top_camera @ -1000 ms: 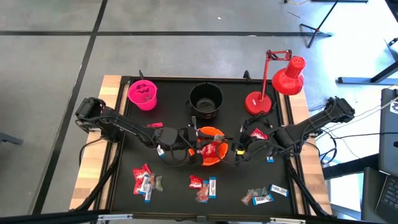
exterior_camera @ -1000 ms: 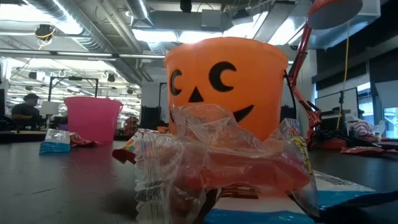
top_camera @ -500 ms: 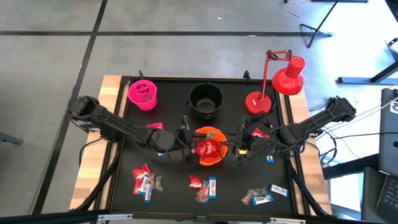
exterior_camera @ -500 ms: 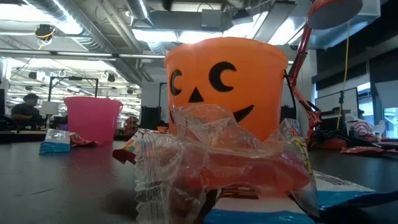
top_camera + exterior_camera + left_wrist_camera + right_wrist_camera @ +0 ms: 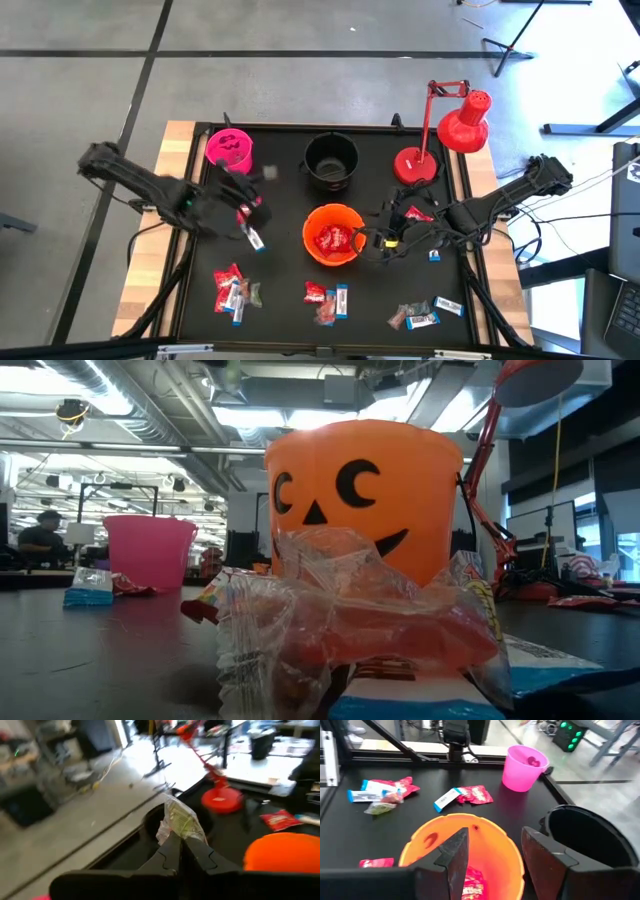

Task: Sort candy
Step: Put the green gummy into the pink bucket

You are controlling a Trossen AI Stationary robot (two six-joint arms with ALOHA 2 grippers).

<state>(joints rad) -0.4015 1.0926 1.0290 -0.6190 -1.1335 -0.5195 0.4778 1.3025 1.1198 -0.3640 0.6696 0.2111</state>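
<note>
My left gripper [image 5: 262, 180] is in the air between the pink bucket [image 5: 230, 152] and the black bucket [image 5: 331, 160], shut on a small clear-and-green wrapped candy [image 5: 181, 819]. My right gripper [image 5: 495, 855] stands open over the right rim of the orange bucket [image 5: 333, 235], with nothing between its fingers. Red packets [image 5: 472, 887] lie in that bucket. More candy lies on the black mat in loose groups near the front edge [image 5: 232, 290], [image 5: 328, 298], [image 5: 425, 315]. The low view shows neither gripper. My left gripper pinches the candy's near end [image 5: 171, 833] between its two fingertips. The fingers lie nearly level and point toward the black bucket [image 5: 150, 817]. The rest of the wrapper sticks out past the tips, lifted clear of the table.
A red desk lamp [image 5: 440, 140] stands at the far right corner. A blue-and-white bar [image 5: 253, 239] and a red packet [image 5: 248, 205] lie under the left arm. A red packet [image 5: 415, 215] lies by the right arm. A crumpled clear wrapper [image 5: 330, 620] lies before the orange bucket.
My left gripper has swung away from the orange bucket's left side toward the table's left and far edges, rising and tipping up toward level, still shut on the candy. The right arm has kept still over the orange bucket.
</note>
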